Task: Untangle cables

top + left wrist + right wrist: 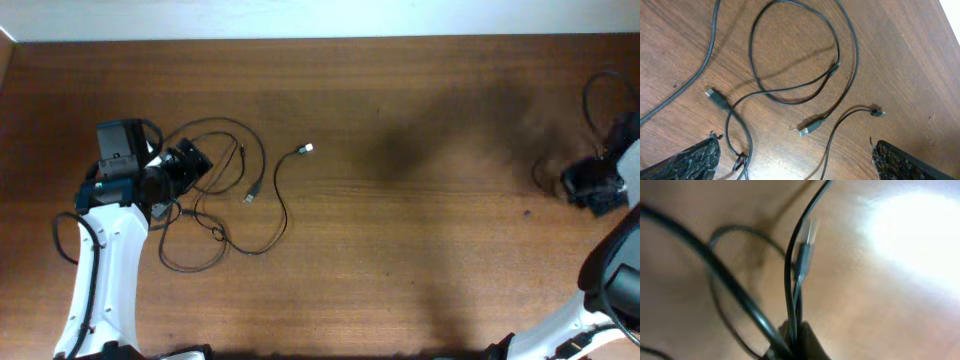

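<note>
Several thin black cables lie in loose tangled loops at the left of the table, one with a pale plug tip and one with a metallic plug. My left gripper hovers over them, open and empty. In the left wrist view the loops and a metallic USB plug lie between the open fingers. My right gripper at the far right is shut on a thin black cable, whose plug hangs blurred close to the lens.
The wooden table has a pale wall edge along the back. A black cable loop hangs at the far right from my right gripper. The left arm's white link runs down the left side.
</note>
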Tool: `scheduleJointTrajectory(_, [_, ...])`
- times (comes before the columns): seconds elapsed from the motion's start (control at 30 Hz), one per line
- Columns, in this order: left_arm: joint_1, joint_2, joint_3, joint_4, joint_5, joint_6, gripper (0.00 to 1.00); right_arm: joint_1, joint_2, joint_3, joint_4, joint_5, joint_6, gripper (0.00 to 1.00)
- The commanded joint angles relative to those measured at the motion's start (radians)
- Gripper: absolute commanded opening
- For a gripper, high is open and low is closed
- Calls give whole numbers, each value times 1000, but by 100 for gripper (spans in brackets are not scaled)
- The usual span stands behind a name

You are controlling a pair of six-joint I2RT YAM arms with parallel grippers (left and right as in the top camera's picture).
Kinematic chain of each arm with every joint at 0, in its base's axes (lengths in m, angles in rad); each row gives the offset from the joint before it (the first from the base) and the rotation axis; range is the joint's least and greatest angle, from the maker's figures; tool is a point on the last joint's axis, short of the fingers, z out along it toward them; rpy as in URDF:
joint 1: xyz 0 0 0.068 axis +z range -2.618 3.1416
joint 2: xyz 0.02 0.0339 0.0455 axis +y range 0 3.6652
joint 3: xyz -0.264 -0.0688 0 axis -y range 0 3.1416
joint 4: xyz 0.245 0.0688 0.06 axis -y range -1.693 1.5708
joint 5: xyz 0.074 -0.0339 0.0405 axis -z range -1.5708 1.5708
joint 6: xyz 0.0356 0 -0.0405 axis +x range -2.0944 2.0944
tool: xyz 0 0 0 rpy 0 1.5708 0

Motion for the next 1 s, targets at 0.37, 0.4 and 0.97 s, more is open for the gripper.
scheduleJointTrajectory(0.37, [0, 2, 0, 2, -8, 4, 99, -120, -221, 97, -156, 109, 85, 98])
scheduleJointTrajectory(0.4, [0, 2, 0, 2, -8, 4, 99, -122, -269, 97, -164, 136, 86, 98])
scheduleJointTrajectory(0.97, [0, 2, 0, 2, -8, 4, 99, -174, -194, 85, 204, -299, -446, 100])
